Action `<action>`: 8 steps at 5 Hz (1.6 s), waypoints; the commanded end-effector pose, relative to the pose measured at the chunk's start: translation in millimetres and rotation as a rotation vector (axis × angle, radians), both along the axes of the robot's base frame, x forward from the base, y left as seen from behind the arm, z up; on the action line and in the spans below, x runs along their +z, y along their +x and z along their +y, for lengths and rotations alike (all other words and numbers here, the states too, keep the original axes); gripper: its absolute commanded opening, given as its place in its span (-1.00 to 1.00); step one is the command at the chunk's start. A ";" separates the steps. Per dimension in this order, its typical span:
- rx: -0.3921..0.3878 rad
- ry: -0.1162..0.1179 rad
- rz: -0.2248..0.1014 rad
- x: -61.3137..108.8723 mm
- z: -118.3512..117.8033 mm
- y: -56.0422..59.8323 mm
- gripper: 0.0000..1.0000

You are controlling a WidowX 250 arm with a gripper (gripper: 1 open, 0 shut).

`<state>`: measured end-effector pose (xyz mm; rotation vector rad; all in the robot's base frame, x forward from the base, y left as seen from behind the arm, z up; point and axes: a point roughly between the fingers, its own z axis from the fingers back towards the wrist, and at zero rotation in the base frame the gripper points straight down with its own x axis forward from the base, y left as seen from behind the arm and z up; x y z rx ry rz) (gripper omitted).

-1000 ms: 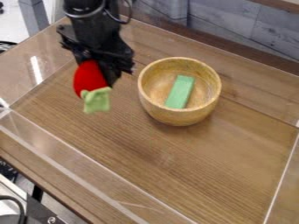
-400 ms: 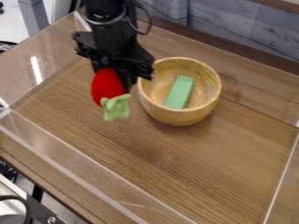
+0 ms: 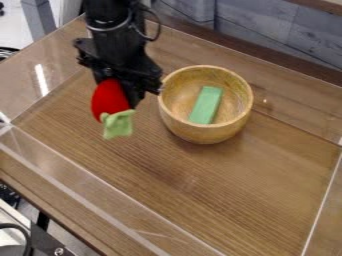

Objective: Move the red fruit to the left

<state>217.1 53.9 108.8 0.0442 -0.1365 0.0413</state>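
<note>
Red fruit (image 3: 108, 99) sits left-centre of frame, gripped by black tool (image 3: 118, 92) w/ jaws clamped narrow on it, green leafy end hanging low just above tabletop (image 3: 201, 190). Wooden bowl (image 3: 174, 118) just right of it, holding light green block (image 3: 205, 104).

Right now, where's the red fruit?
In the camera view the red fruit hangs in the shut gripper, left of the wooden bowl, its green leafy end pointing down toward the tabletop.
</note>
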 end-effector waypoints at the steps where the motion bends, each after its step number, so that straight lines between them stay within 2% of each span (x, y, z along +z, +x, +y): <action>1: 0.099 0.011 -0.023 10.1 7.2 -2.9 -1.00; 2: 0.196 0.012 -0.020 14.7 8.7 -7.6 -1.00; 3: 0.232 0.010 -0.018 17.7 -5.3 0.0 -1.00; 4: 0.237 0.007 -0.016 14.9 -25.7 8.5 -1.00; 5: 0.199 0.012 -0.007 6.9 -30.8 -1.9 -1.00; 6: 0.180 0.018 -0.007 4.0 -30.7 -8.2 -1.00; 7: 0.224 0.016 -0.003 -9.5 -26.0 -8.4 -1.00; 8: 0.241 0.005 -0.017 -1.7 -22.3 -0.9 -1.00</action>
